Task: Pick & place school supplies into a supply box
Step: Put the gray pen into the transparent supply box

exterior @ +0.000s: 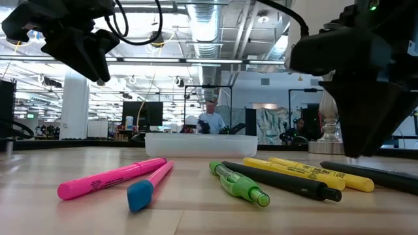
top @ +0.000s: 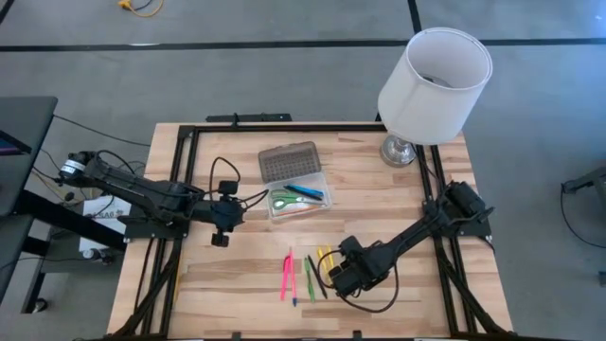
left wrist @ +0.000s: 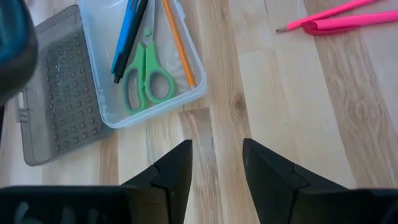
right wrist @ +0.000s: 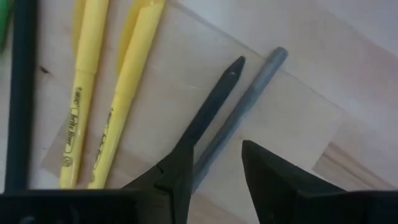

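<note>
From the high view I see the supply box (top: 301,201) near the middle of the table (top: 237,275), lid (top: 289,161) swung open behind it, holding the green scissors (top: 282,201) and a blue pen (top: 307,191). The left gripper (top: 220,239) hangs just to its left. The right gripper (top: 337,280) sits over the loose pens (top: 305,275) at the front edge, and a white lamp (top: 431,85) stands at the far right corner.

At table level I have a pink highlighter, a pink pencil, a green pen (exterior: 238,184), a black pen (exterior: 281,179) and yellow highlighters (exterior: 307,172) lying in front of the clear box.

My left wrist view shows the fingers parted and empty, with scissors, blue pen, a dark pen (left wrist: 132,37) and an orange pencil (left wrist: 179,43) inside the box.

My right wrist view shows parted fingers straddling a grey pen (right wrist: 239,115) beside two yellow highlighters; I cannot tell whether they touch it.
</note>
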`<state>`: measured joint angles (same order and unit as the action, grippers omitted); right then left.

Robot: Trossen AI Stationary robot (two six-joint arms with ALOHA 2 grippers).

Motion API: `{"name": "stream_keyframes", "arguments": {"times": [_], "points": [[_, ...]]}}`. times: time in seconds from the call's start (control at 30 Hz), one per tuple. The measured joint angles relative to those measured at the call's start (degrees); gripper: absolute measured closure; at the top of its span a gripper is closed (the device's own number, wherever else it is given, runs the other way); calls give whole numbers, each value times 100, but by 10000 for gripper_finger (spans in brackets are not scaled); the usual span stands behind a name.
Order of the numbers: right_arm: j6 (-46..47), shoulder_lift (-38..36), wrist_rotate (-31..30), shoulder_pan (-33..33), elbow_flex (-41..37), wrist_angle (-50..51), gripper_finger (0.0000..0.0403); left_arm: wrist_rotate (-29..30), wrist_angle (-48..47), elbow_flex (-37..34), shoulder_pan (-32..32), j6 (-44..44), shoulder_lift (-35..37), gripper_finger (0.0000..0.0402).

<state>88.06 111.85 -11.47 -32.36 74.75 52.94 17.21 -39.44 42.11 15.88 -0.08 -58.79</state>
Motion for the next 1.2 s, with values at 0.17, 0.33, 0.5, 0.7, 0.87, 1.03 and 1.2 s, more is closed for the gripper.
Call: {"name": "stream_keyframes", "arguments": {"times": [0.17,0.33,0.5,0.7,0.87,1.03,1.2], "points": [[6,3,112,4,-132,-212,272,-2,-1,0,0,-19,-2,264],[6,5,217,-2,-149,-243,271,-2,-2,0,0,-19,-2,264],[8,5,252,-28,-150,-242,275,2,0,0,1,-17,-4,264],[300,-2,401,-100,-429,-498,280,4,17,0,2,-15,-4,264],[393,-51,533,-125,-665,-797,280,8,43,0,0,-2,-4,264],[397,-39,642,-129,-719,-717,287,11,63,0,2,23,-4,264],[377,-32,765,-78,-714,-542,309,13,63,0,2,22,-4,264]]}}
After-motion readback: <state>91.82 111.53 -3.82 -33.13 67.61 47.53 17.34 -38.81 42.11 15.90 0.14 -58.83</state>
